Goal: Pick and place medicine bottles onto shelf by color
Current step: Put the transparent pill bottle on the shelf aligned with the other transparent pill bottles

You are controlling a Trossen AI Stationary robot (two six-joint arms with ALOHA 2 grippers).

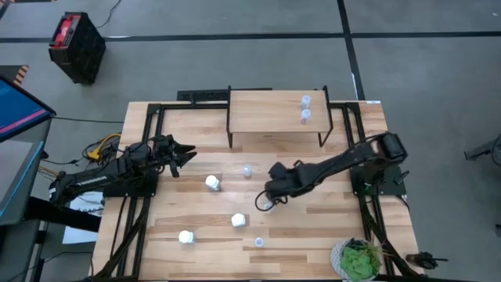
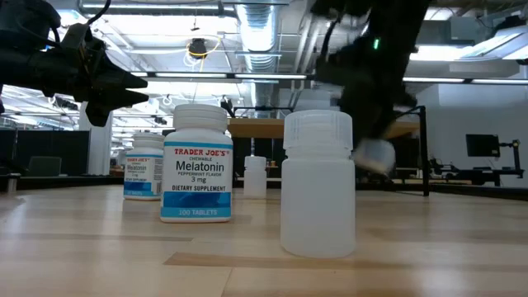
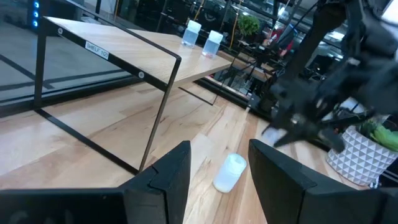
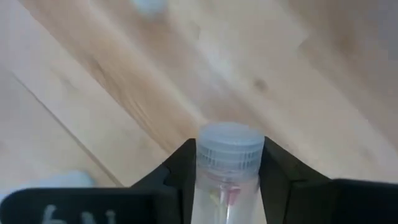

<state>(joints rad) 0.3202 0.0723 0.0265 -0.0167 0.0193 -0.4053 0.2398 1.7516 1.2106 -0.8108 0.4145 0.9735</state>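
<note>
The right hand [image 4: 227, 171] is pinching a small translucent bottle [image 4: 228, 163] by its sides, just below the ribbed cap, above the middle of the tabletop [image 1: 313, 223] in the high view. This looks like the carrying step: the bottle is gripped and seems to be clear of the wood. The next move calls for a swing toward the upper centre of the frame, where the shelf [image 1: 266, 110], a pale wooden board on thin black legs, already bears two clear bottles [image 1: 305, 108] at its right end.

The left hand [image 3: 217, 171] waits at centre left with its fingers spread. White opaque bottles [image 1: 212, 182] with printed labels and smooth round caps stand across the lower middle of the planked tabletop.
</note>
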